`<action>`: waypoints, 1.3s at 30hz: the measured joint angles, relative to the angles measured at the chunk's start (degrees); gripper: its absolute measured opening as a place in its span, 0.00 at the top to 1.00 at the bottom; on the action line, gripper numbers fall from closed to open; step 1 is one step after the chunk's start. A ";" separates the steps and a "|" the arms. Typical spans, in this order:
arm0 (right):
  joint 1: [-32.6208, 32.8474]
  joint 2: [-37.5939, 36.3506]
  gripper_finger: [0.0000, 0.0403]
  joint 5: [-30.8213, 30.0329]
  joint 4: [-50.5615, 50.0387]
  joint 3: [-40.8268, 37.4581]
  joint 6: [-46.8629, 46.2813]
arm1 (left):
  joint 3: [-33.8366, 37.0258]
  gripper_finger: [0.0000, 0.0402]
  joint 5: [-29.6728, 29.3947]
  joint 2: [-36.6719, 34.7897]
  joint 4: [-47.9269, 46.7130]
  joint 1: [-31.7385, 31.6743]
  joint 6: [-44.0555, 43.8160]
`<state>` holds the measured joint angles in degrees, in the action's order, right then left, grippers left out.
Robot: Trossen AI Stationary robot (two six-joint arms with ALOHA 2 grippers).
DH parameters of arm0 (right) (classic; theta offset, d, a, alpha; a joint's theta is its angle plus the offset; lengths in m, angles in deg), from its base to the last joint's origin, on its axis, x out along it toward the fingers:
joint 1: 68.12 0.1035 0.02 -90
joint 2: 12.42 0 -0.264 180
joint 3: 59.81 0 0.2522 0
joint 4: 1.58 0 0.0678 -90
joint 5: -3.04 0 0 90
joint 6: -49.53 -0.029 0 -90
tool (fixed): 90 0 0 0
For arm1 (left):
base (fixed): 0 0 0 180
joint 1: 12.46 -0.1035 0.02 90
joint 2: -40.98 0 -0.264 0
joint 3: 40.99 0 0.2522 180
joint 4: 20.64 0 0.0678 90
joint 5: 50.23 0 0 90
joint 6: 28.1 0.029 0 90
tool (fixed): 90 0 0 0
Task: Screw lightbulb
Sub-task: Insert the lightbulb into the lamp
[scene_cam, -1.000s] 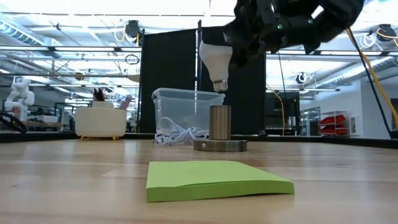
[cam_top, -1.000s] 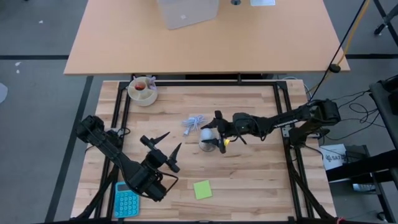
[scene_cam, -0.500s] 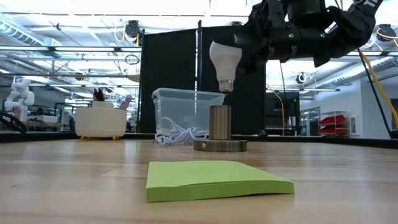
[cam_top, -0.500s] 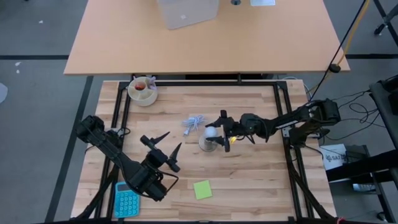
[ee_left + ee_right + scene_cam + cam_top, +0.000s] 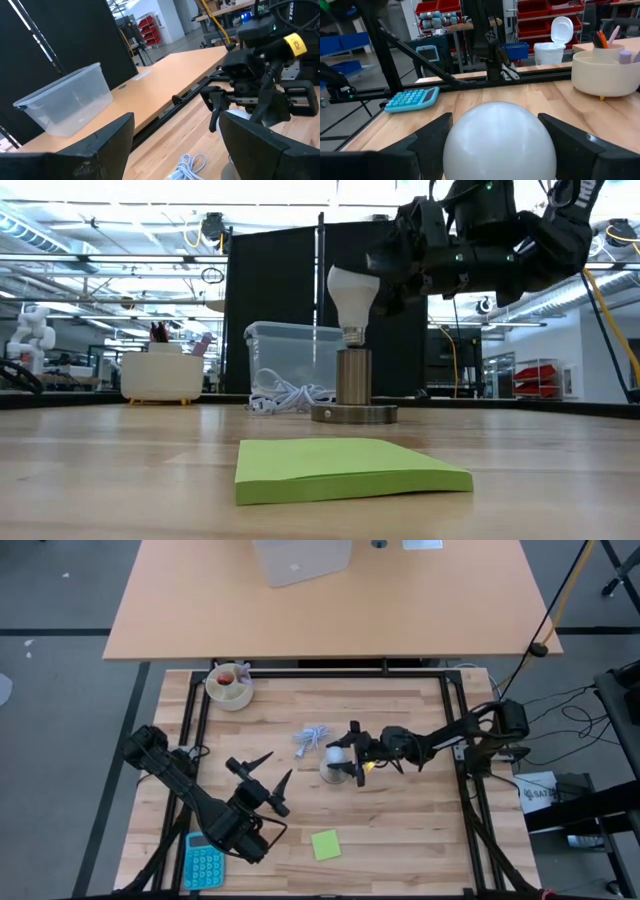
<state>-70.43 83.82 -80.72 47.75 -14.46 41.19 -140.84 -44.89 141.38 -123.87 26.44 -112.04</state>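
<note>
The white lightbulb (image 5: 352, 292) stands upright over the grey metal socket (image 5: 352, 378) near the table's middle. Its silvery screw base (image 5: 352, 335) meets the socket's top. My right gripper (image 5: 350, 753) reaches in from the table's right and is shut on the bulb's globe (image 5: 499, 140). My left gripper (image 5: 274, 770) is open and empty above the table's near left part, well apart from the socket. The coiled white cable (image 5: 312, 737) lies on the table just beyond the socket. My right gripper pinches the bulb's round globe (image 5: 470, 150) between its two fingers (image 5: 427, 150), one on each side. The fingers come roughly level from the table's right side. The bulb is upright, screw base down on the socket's top opening (image 5: 352, 350).
A green sticky-note pad (image 5: 325, 845) and a blue calculator (image 5: 203, 862) lie near the front edge. A cream pen holder (image 5: 230, 685) stands at the far left corner. A clear plastic box (image 5: 65, 107) sits on the table behind.
My right gripper has brought the bulb down. The bulb, first tilted and clear above the socket, now stands upright with its screw base at the socket's top.
</note>
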 joint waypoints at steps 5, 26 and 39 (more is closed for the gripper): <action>-0.48 1.86 0.33 -0.07 0.67 0.00 -0.34 | 0.00 0.26 -0.02 0.00 0.01 0.00 0.00; -1.80 6.27 0.33 0.36 3.84 0.13 0.45 | 10.14 0.27 -0.35 -0.03 11.15 -8.74 -2.70; -2.56 6.39 0.33 2.33 4.29 0.09 0.47 | 13.11 0.91 0.24 -0.02 14.80 -9.42 -2.58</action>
<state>-72.99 90.21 -78.39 52.04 -14.37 41.66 -127.72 -44.65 141.36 -109.06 17.01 -114.62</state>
